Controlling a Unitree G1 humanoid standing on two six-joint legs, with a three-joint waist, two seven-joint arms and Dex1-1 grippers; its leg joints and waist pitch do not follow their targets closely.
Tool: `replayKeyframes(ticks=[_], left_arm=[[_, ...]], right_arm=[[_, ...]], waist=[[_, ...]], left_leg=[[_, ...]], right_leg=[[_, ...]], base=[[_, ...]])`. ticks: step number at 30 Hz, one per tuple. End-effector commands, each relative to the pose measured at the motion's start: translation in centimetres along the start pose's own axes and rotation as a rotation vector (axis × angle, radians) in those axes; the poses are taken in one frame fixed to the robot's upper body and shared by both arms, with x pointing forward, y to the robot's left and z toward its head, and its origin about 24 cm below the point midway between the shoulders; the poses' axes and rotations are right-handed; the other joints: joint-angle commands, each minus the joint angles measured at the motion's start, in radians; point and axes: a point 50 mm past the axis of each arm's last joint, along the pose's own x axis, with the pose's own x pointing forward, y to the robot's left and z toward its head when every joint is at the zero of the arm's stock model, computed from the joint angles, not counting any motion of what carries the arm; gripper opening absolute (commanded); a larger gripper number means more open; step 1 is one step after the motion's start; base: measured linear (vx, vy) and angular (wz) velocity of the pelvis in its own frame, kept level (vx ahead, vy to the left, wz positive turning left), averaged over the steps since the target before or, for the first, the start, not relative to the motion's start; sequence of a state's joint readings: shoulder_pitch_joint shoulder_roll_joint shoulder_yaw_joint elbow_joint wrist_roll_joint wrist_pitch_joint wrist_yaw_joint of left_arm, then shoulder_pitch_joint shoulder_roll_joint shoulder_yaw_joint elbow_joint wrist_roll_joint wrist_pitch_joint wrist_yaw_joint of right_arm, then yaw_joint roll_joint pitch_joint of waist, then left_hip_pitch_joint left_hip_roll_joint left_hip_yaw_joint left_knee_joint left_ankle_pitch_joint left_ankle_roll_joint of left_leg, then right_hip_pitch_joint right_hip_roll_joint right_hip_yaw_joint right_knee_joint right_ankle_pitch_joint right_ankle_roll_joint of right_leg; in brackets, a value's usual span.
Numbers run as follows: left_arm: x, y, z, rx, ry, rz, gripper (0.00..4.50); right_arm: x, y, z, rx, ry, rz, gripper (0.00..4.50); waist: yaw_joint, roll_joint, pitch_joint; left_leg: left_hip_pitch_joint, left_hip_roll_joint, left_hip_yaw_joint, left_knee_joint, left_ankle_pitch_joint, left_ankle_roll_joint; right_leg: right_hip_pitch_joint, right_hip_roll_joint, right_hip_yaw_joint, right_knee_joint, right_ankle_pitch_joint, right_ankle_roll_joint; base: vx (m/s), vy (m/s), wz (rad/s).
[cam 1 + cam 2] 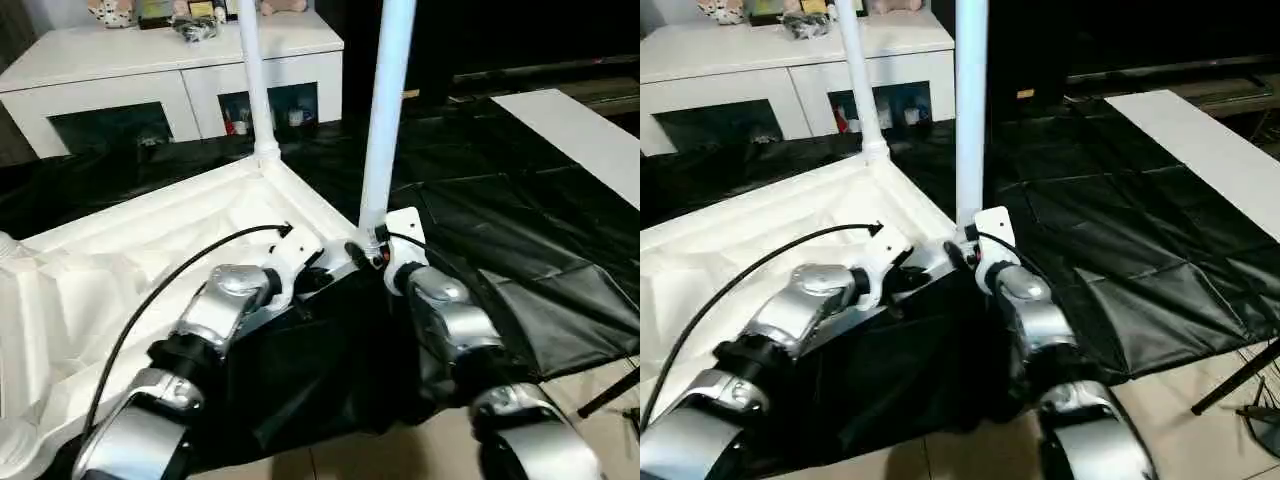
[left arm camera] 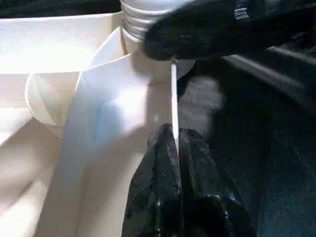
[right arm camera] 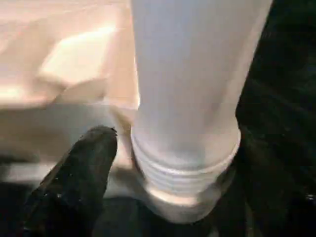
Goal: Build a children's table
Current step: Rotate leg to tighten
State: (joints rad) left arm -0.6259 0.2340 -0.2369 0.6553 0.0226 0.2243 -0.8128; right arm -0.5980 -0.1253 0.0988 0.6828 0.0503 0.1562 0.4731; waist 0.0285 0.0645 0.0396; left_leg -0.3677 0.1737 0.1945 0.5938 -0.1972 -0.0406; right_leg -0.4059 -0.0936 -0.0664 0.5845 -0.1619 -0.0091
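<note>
The white tabletop (image 1: 150, 260) lies underside up on a black sheet. One white leg (image 1: 253, 80) stands upright in the far corner socket. A second leg (image 1: 385, 110) stands in the near corner socket (image 3: 182, 207), its threaded end (image 3: 182, 173) still showing above the socket. My left gripper (image 2: 173, 136) is shut on the tabletop's thin rim (image 2: 174, 98), just beside that near corner. My right gripper (image 1: 372, 250) is at the foot of the near leg with its jaws open around it. One black finger (image 3: 79, 182) stands slightly apart from the thread.
A white cabinet (image 1: 150, 60) with dark glass doors stands at the back. To the right a flat white board (image 1: 580, 130) lies past the black sheet (image 1: 520, 260). A thin black stand leg (image 1: 610, 395) rests on the tiled floor at the near right.
</note>
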Motion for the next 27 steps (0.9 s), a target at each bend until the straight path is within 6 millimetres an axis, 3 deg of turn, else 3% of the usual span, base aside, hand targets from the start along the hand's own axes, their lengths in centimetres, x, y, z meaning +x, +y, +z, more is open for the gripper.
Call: replayKeyframes(ticks=[1,2,5,8,10,13,15,20,23,27], left_arm=[[-0.3,-1.2,-1.1,0.024,0.04,-0.149,0.0],[-1.2,-1.5,-1.3,0.085,0.053,-0.229,0.0],[-2.0,-1.8,-1.6,0.088,0.067,-0.307,0.0],[-3.5,-2.2,-2.0,0.115,0.115,-0.428,0.0],[-4.2,-2.3,-2.1,0.117,0.134,-0.462,0.0],[-4.8,-2.4,-2.1,0.123,0.142,-0.483,0.0],[-5.0,-2.4,-2.1,0.126,0.145,-0.486,0.0],[-5.3,-2.2,-2.1,0.127,0.156,-0.462,0.0],[-5.2,-2.2,-2.0,0.126,0.154,-0.452,0.0],[-5.3,-2.3,-2.0,0.125,0.155,-0.452,0.0]], right_arm=[[-0.4,1.8,1.1,-0.079,-0.029,0.248,3.75],[-1.8,0.9,0.9,-0.155,-0.017,0.32,3.75],[-3.2,0.2,0.6,-0.189,0.004,0.391,3.75],[-4.7,-0.5,0.4,-0.229,0.033,0.471,3.75],[-5.2,-0.6,0.6,-0.222,0.033,0.507,3.75],[-5.5,-0.3,0.7,-0.227,0.035,0.565,3.75],[-5.5,-0.1,0.7,-0.233,0.038,0.582,3.75],[-5.6,0.3,0.2,-0.251,0.074,0.636,3.6],[-5.4,0.2,0.2,-0.235,0.072,0.622,3.38],[-5.2,0.1,0.0,-0.216,0.073,0.606,2.99]], waist=[[0.013,-0.019,-0.062],[0.016,-0.014,-0.065],[0.027,-0.015,-0.07],[0.041,-0.014,-0.069],[0.045,-0.01,-0.06],[0.048,-0.011,-0.053],[0.046,-0.012,-0.053],[0.044,-0.021,-0.055],[0.045,-0.021,-0.057],[0.044,-0.021,-0.055]], left_leg=[[0.001,0.05,-0.025,-0.072,-0.181,0.088],[0.001,0.049,-0.022,-0.067,-0.15,0.104],[0.001,0.053,-0.017,-0.058,-0.077,0.14],[0.003,0.058,-0.016,-0.056,-0.082,0.153],[0.007,0.059,-0.013,-0.061,-0.144,0.129],[0.012,0.061,-0.019,-0.076,-0.246,0.051],[0.015,0.06,-0.019,-0.077,-0.269,0.03],[0.01,0.057,-0.019,-0.075,-0.231,0.037],[0.008,0.055,-0.018,-0.07,-0.193,0.05],[0.009,0.055,-0.018,-0.071,-0.204,0.051]], right_leg=[[0.053,-0.059,0.038,-0.059,-0.196,-0.214],[0.053,-0.058,0.038,-0.051,-0.153,-0.232],[0.052,-0.053,0.036,-0.034,-0.025,-0.276],[0.047,-0.055,0.037,-0.032,-0.04,-0.287],[0.04,-0.054,0.039,-0.043,-0.128,-0.279],[0.039,-0.054,0.042,-0.056,-0.291,-0.23],[0.036,-0.054,0.045,-0.059,-0.307,-0.219],[0.04,-0.056,0.046,-0.054,-0.269,-0.219],[0.041,-0.055,0.045,-0.05,-0.226,-0.23],[0.04,-0.055,0.045,-0.053,-0.25,-0.229]], base=[[0.0,0.0,0.0],[0.051,-0.018,0.0],[0.039,-0.01,0.01],[0.0,0.0,0.0],[0.0,0.0,0.0],[0.0,0.0,0.0],[0.0,0.0,0.0],[0.0,0.0,0.0],[0.0,0.0,0.0],[0.0,0.0,0.0]])
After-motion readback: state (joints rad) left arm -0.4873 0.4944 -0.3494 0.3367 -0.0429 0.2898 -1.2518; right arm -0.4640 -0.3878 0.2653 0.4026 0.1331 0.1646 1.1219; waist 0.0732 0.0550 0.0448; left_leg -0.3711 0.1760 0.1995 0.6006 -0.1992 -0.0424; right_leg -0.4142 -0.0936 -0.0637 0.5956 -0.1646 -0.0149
